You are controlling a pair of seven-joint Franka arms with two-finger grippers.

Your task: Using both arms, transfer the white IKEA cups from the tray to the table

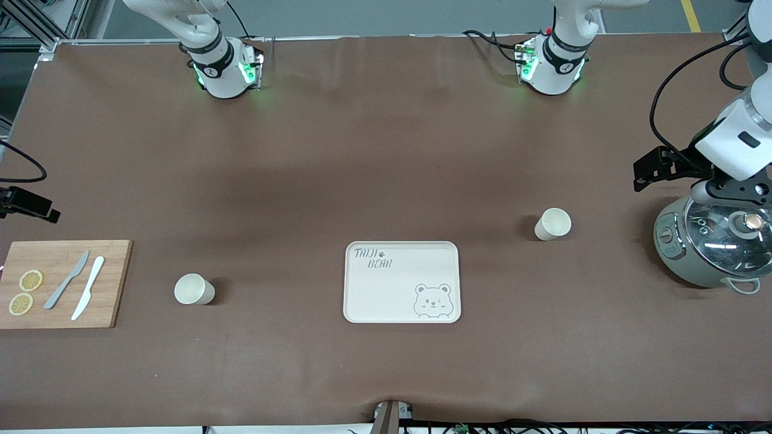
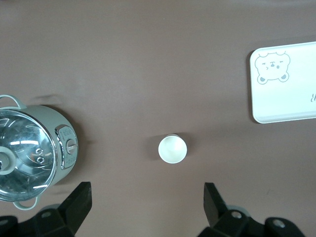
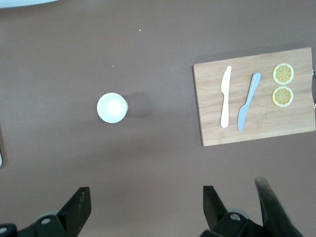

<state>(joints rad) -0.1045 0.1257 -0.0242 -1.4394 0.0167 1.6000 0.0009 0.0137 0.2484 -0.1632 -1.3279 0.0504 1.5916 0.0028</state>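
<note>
Two white IKEA cups stand upright on the brown table. One cup [image 1: 552,223] stands toward the left arm's end, between the bear-printed tray [image 1: 356,283] and the grey-green pot [image 1: 675,253]. It also shows in the left wrist view [image 2: 172,148]. The other cup [image 1: 194,289] stands toward the right arm's end, and shows in the right wrist view [image 3: 112,107]. My left gripper [image 2: 146,190] is open and empty, high over the table beside its cup. My right gripper [image 3: 145,193] is open and empty, high over the table beside its cup.
A wooden cutting board [image 1: 114,283] with two knives and two lemon slices lies at the right arm's end, also in the right wrist view [image 3: 256,133]. The lidded pot [image 2: 64,133] stands at the left arm's end. The tray's rim [image 2: 276,118] shows in the left wrist view.
</note>
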